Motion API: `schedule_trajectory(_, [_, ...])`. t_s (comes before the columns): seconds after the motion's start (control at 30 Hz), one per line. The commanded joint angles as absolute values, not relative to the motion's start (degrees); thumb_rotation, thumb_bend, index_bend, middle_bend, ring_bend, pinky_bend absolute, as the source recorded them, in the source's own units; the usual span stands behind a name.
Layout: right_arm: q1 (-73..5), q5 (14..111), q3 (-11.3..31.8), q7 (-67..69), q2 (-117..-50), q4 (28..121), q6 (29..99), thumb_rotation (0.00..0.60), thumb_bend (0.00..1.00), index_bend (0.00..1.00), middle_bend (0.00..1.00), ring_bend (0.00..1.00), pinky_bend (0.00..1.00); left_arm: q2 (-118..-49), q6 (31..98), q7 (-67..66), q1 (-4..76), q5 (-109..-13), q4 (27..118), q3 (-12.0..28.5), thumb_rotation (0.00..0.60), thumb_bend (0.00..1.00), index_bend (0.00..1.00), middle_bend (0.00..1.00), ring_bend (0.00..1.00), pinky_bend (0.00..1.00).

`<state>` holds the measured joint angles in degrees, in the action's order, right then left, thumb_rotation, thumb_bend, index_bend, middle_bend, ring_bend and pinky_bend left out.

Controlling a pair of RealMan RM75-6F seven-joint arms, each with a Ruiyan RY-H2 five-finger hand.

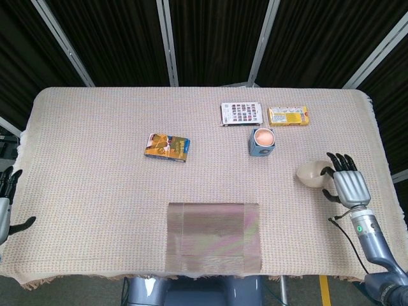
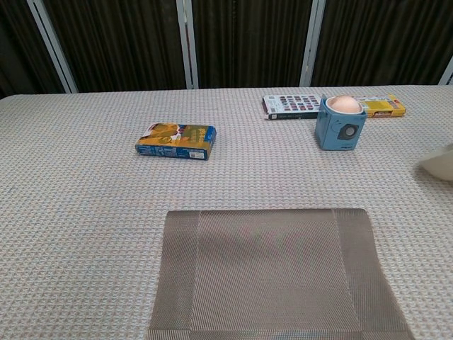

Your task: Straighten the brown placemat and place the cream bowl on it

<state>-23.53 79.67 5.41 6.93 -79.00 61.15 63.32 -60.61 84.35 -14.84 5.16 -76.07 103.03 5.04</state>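
Note:
The brown placemat (image 1: 213, 237) (image 2: 269, 273) lies flat near the table's front edge, its sides square to that edge. The cream bowl (image 1: 311, 173) rests on the tablecloth at the right; only its edge (image 2: 442, 164) shows in the chest view. My right hand (image 1: 347, 183) stands just right of the bowl with its fingers (image 1: 341, 162) stretched out at the rim and its thumb low beside it; no grip shows. At the table's left edge my left hand (image 1: 7, 201) holds nothing, its fingers apart.
A blue-and-orange snack packet (image 1: 167, 146) (image 2: 176, 141) lies left of centre. A blue cup holding a pink ball (image 1: 262, 141) (image 2: 340, 122) stands behind the bowl. A patterned white box (image 1: 241, 114) and a yellow box (image 1: 288, 116) lie at the back.

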Motion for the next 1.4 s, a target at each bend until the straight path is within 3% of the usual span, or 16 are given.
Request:
schedule_trajectory(0.03, [-22.16, 80.87, 5.29, 7.31, -74.82, 68.65, 66.3, 0.6, 0.0, 0.0, 0.0, 0.0, 0.0, -60.44, 84.48, -14.64, 5.04, -76.11, 102.99, 4.99, 0.6, 0.01, 0.0, 0.0, 0.0, 0.0])
schedule_trajectory(0.3, [-18.15, 83.96, 5.33, 1.94, -66.06, 83.19, 75.8, 0.6, 0.0, 0.0, 0.0, 0.0, 0.0, -60.13, 85.1, -13.97, 4.75, -79.07, 103.86, 3.86, 0.6, 0.01, 0.0, 0.0, 0.0, 0.0])
schedule_trajectory(0.53, [-14.7, 84.27, 5.03, -0.24, -61.91, 91.55, 80.64, 0.6, 0.0, 0.0, 0.0, 0.0, 0.0, -60.89, 83.2, -13.29, 6.21, -89.3, 104.88, -0.04, 0.6, 0.01, 0.0, 0.0, 0.0, 0.0])
schedule_trajectory(0.63, [-13.25, 84.14, 5.0, -2.01, -60.98, 94.47, 82.8, 0.6, 0.0, 0.0, 0.0, 0.0, 0.0, -62.28, 80.2, -12.65, 8.16, -95.13, 103.95, -2.39, 0.6, 0.03, 0.05, 0.0, 0.0, 0.0])
schedule_trajectory(0.8, [-10.71, 84.26, 4.55, -6.86, -60.36, 98.56, 86.36, 0.6, 0.0, 0.0, 0.0, 0.0, 0.0, -66.49, 75.51, -4.34, 12.94, -106.53, 100.12, -6.47, 0.6, 0.09, 0.23, 0.0, 0.0, 0.0])
schedule_trajectory(0.93, [-9.56, 84.61, 4.34, -8.59, -61.08, 99.56, 87.88, 0.6, 0.0, 0.0, 0.0, 0.0, 0.0, -71.08, 72.77, -2.87, 15.94, -112.7, 96.29, -8.41, 0.6, 0.09, 0.27, 0.0, 0.0, 0.0])
schedule_trajectory(1.13, [-9.22, 84.52, 4.4, -8.43, -61.18, 99.33, 87.42, 0.6, 0.0, 0.0, 0.0, 0.0, 0.0, -78.64, 68.97, -4.3, 19.53, -116.92, 92.69, -8.85, 0.6, 0.17, 0.38, 0.0, 0.0, 0.0])
schedule_trajectory(1.4, [-9.11, 83.6, 5.26, -7.21, -60.48, 99.12, 86.74, 0.6, 0.0, 0.0, 0.0, 0.0, 0.0, -88.3, 67.6, -1.6, 23.88, -121.58, 82.84, -10.1, 0.6, 0.26, 0.4, 0.0, 0.0, 0.0])
